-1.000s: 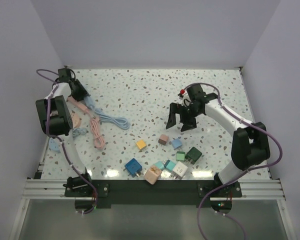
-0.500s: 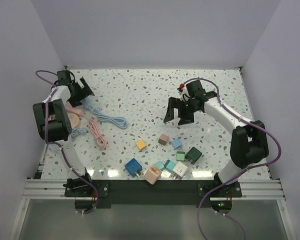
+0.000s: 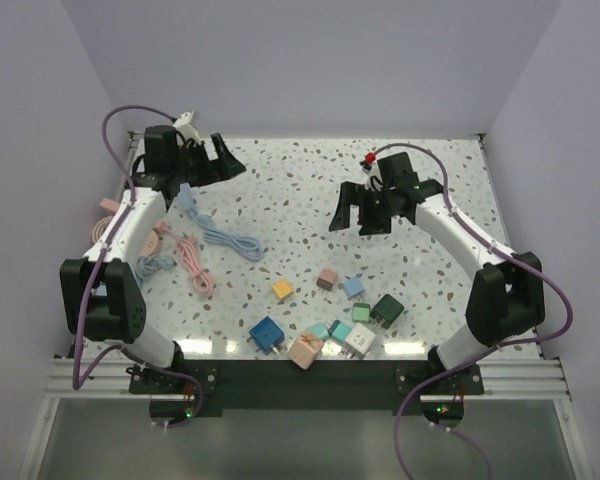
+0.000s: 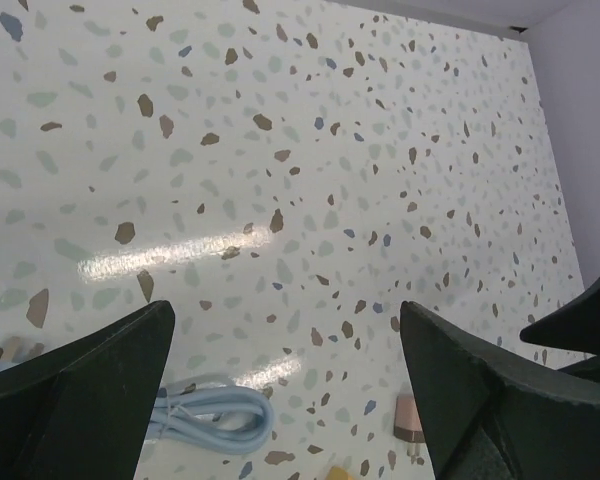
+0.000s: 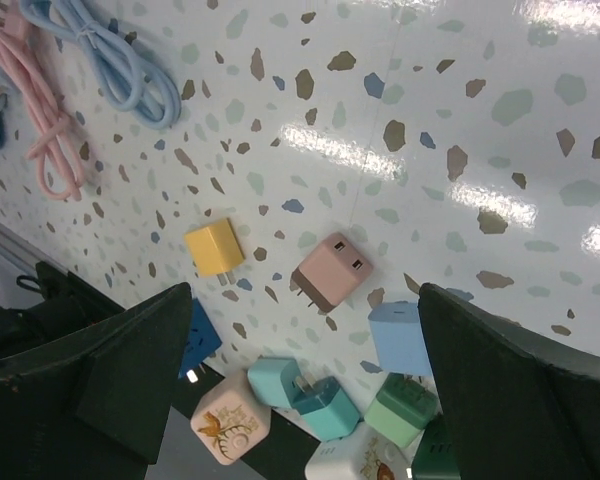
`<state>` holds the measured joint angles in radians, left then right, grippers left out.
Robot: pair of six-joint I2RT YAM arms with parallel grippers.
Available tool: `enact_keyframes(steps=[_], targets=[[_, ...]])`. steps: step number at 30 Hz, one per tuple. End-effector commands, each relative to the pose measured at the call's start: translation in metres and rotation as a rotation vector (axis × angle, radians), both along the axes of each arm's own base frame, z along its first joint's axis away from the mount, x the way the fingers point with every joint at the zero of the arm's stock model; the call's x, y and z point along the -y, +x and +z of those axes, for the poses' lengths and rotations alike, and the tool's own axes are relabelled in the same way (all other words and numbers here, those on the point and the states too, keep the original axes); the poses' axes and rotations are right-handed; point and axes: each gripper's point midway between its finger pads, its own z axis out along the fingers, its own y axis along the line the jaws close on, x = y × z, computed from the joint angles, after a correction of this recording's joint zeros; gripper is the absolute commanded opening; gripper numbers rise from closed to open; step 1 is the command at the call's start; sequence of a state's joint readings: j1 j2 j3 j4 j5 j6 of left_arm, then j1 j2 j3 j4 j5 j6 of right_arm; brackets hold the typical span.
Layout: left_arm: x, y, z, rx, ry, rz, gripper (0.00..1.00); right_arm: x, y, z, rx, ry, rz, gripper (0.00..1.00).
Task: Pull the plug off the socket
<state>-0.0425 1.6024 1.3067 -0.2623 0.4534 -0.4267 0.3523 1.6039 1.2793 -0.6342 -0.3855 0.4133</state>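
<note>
Several small adapter cubes lie near the table's front edge. A light teal cube point(image 5: 273, 383) has its prongs set into a darker teal cube point(image 5: 325, 407); the top view shows them as one pair point(image 3: 332, 330). A pink cube point(image 5: 330, 272) with two ports lies alone, with a yellow cube point(image 5: 215, 247) and a light blue cube point(image 5: 400, 338) near it. My right gripper point(image 3: 356, 220) hangs open above this cluster, its fingers point(image 5: 130, 370) wide apart and empty. My left gripper point(image 3: 228, 163) is open and empty over the back left of the table point(image 4: 280, 150).
A coiled blue cable point(image 3: 218, 233) and a pink cable point(image 3: 192, 264) lie at the left, with a grey-blue cable point(image 3: 152, 266) by the edge. A dark blue cube point(image 3: 267, 334), a beige printed cube point(image 3: 305, 350), a white cube point(image 3: 360, 340) and a dark green cube point(image 3: 386, 310) sit in front.
My left gripper opened, and its arm swung from the cables at the left edge toward the back middle. The right gripper drifted slightly back and stayed open.
</note>
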Motion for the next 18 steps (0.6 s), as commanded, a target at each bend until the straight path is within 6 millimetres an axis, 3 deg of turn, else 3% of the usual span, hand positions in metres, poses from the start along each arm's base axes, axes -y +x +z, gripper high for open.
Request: enact_keyframes(steps=[1, 5, 7, 12, 18], targets=[[-0.007, -0.008, 0.021, 0.074, 0.008, 0.006, 1.00, 0.004, 0.007, 0.036, 0.115, 0.014, -0.033, 0.99], [-0.012, -0.022, 0.029, 0.087, 0.052, 0.009, 1.00, 0.012, -0.004, 0.045, 0.154, 0.011, -0.051, 0.99], [-0.009, -0.030, 0.043, 0.112, 0.049, -0.012, 1.00, 0.018, -0.009, 0.044, 0.165, -0.006, -0.064, 0.99], [0.013, -0.051, 0.102, 0.320, 0.019, -0.118, 1.00, 0.032, -0.021, 0.070, 0.305, 0.001, -0.088, 0.99], [0.030, -0.068, 0.143, 0.457, -0.033, -0.211, 1.00, 0.056, -0.035, 0.090, 0.407, -0.053, -0.151, 0.99]])
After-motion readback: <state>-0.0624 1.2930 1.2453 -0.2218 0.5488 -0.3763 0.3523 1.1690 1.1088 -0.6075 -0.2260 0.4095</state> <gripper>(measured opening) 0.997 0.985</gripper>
